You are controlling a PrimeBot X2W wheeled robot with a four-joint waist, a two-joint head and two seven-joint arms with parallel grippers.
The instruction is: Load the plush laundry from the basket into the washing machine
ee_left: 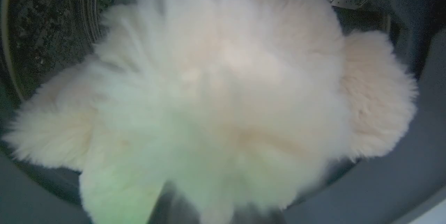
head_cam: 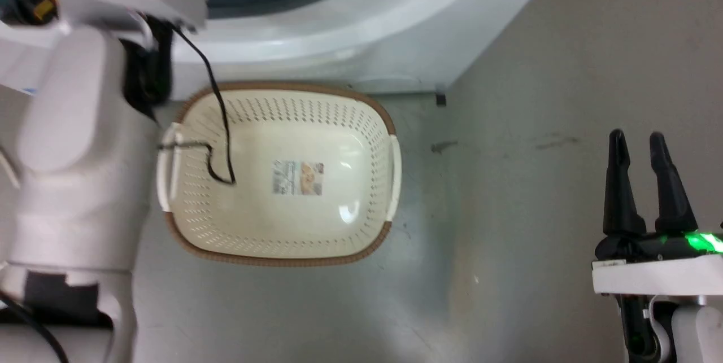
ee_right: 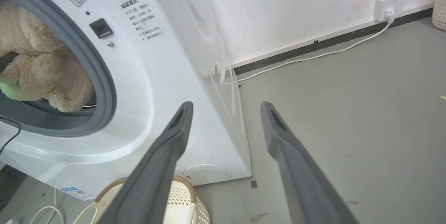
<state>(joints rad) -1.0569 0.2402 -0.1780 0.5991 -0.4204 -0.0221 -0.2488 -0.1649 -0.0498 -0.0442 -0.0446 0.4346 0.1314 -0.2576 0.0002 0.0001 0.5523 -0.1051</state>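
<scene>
The large, fluffy cream-beige plush toy is out of the cream-white perforated plastic basket and sits in the grey-gasketed mouth of the white front-loading washing machine. The left tool, its fingers buried in the fur, looks clenched on the toy, while the right tool hangs released, well apart. The toy is probably light, soft and squashy, so it should sag rather than slip, and a deep pinch on the thick body would hold better than a limb.
</scene>
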